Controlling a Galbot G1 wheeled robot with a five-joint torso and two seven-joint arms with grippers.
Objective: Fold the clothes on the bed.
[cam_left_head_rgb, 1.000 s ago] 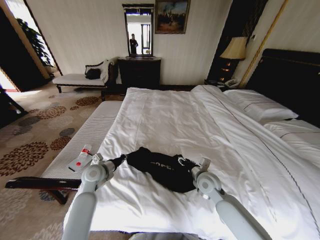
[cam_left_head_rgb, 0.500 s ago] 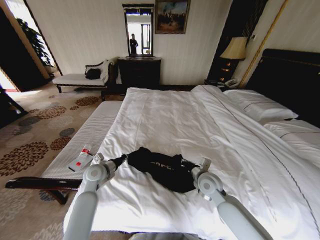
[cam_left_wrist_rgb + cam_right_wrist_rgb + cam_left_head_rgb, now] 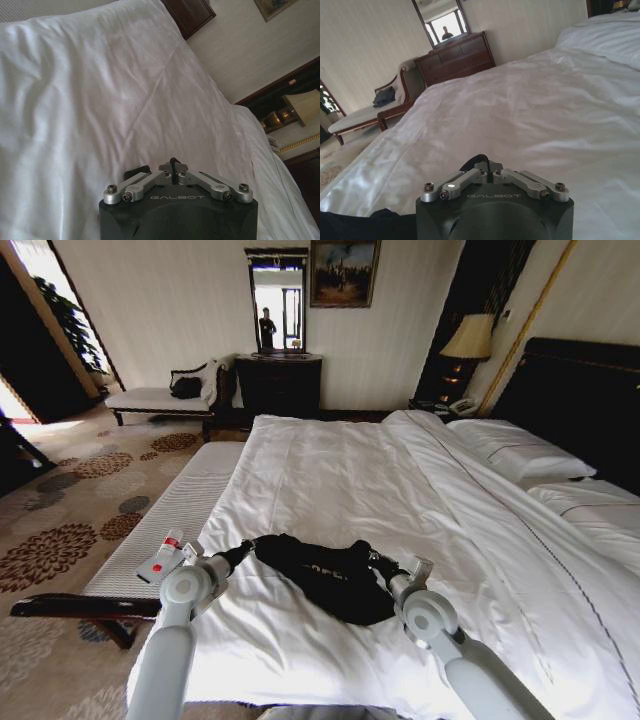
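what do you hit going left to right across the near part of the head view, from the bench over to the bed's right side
bench → remote → left gripper → black T-shirt → right gripper → bare white duvet of the bed

black T-shirt (image 3: pixel 325 575): 1 | bed (image 3: pixel 400 470): 1 | end effectors: 2 (image 3: pixel 243 552) (image 3: pixel 372 558) | remote (image 3: pixel 163 558): 1 | pillows (image 3: pixel 520 452): 2
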